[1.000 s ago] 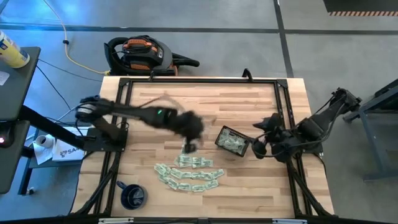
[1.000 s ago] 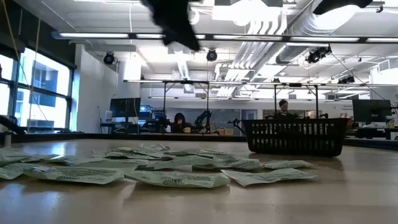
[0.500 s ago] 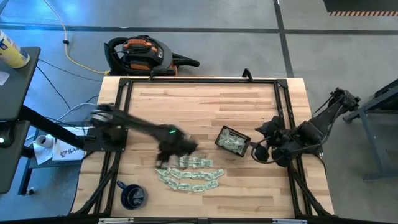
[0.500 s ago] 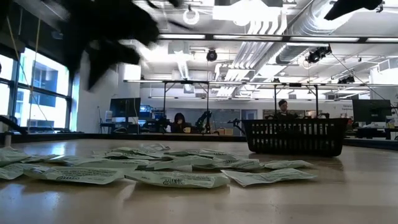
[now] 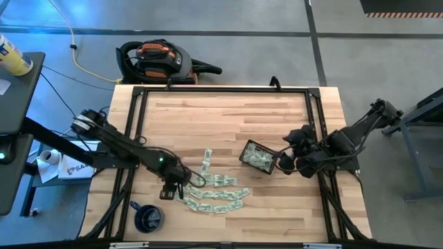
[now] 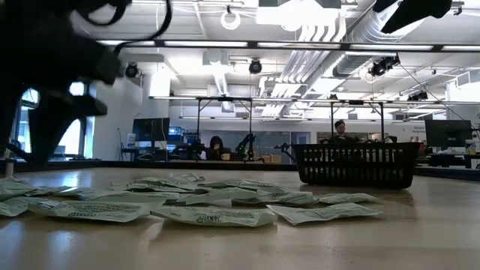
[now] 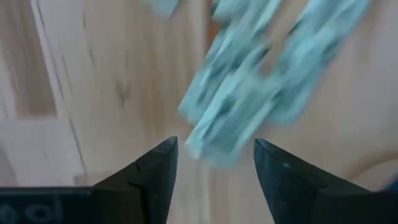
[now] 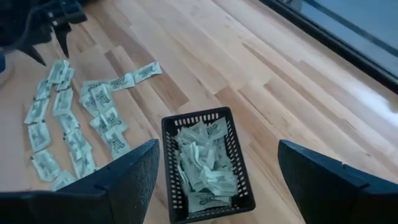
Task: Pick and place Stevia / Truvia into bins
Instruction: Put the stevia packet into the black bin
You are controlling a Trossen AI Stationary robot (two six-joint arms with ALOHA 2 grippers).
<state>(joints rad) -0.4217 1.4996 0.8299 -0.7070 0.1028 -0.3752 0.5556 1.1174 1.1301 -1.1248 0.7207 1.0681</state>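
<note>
Green-white sachets (image 5: 211, 196) lie just beside the open left gripper (image 5: 171, 191).

Grey concrete floor (image 5: 360, 62), tall windows (image 6: 30, 127), white ceiling ducts (image 6: 315, 30), 2 seated people beyond.

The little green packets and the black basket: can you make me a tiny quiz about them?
1. True or false: the black tray already has sachets in it.
2. Which end effector hangs over the loose sachets: A) left B) right?
3. Fill in: the blue mug stands on the wooden ____.

Key: 1 true. 2 A. 3 table.
</note>
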